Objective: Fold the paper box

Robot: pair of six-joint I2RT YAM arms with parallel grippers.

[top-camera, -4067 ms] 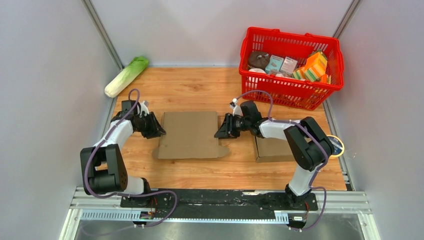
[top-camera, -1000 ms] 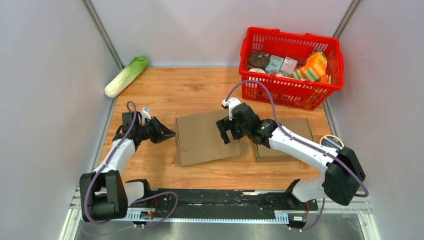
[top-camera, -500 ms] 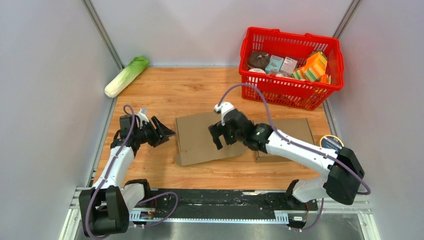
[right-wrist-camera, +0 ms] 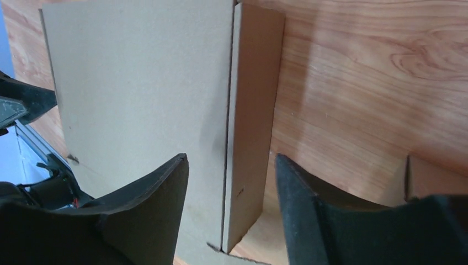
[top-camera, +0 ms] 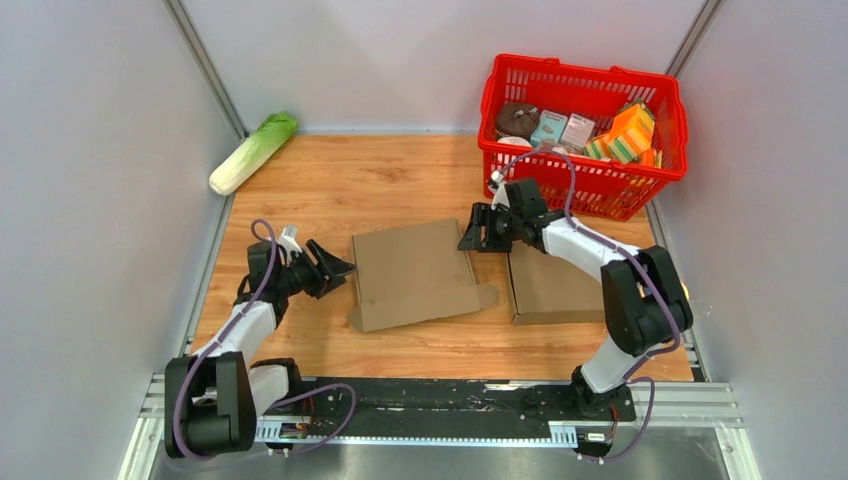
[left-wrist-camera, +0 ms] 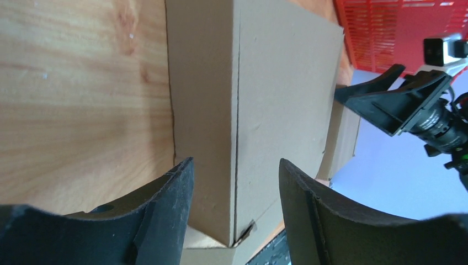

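left gripper point(top-camera: 338, 268) – fingers spread, pinching nothing | right gripper point(top-camera: 474, 238) – fingers spread, pinching nothing | paper box point(top-camera: 415, 272) on table point(top-camera: 380, 180), between the 2 finger pairs: just ahead of left fingertips, far right corner below right fingertips

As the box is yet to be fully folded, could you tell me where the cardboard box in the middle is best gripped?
Probably by its left edge, coming in low from the left. The cardboard already has upright side walls, so a side offers a bite, and the open left pincer faces that edge.
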